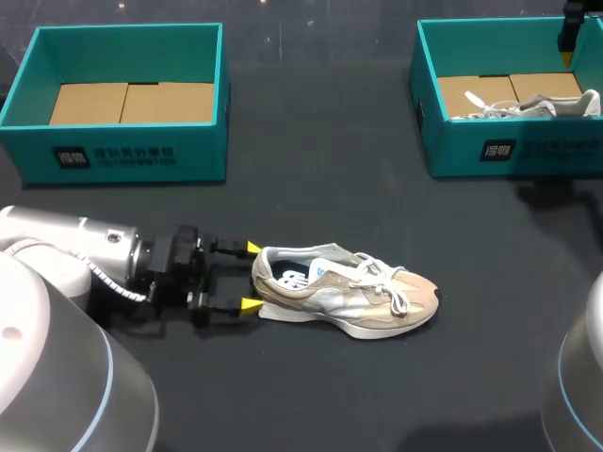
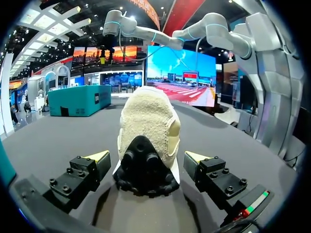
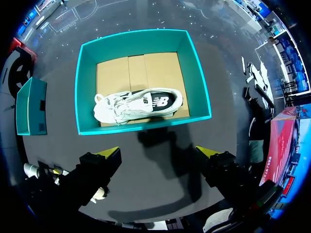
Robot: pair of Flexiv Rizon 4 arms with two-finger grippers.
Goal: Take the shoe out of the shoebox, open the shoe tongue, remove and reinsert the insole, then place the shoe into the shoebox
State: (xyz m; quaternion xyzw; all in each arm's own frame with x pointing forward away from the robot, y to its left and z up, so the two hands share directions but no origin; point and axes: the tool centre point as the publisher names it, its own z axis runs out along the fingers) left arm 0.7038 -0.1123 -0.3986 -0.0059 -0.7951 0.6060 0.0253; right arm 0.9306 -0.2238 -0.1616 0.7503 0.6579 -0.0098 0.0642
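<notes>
Left gripper (image 1: 252, 276) is gaping wide around the shoe (image 1: 358, 297) heel near the desk (image 1: 320, 179) front edge, shoeboxes (image 1: 132, 160) (image 1: 513, 151) sitting well off along the far edge.

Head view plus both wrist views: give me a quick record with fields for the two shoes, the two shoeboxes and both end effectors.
beige shoe: on its sole on the table, outside both boxes, heel toward the left end effector
white shoe: on its sole inside the right shoebox
left shoebox: no shoe, cardboard floor showing
left end effector: open, one finger either side of the beige shoe's heel, gaps visible
right end effector: open, above the right shoebox, holding nothing
</notes>
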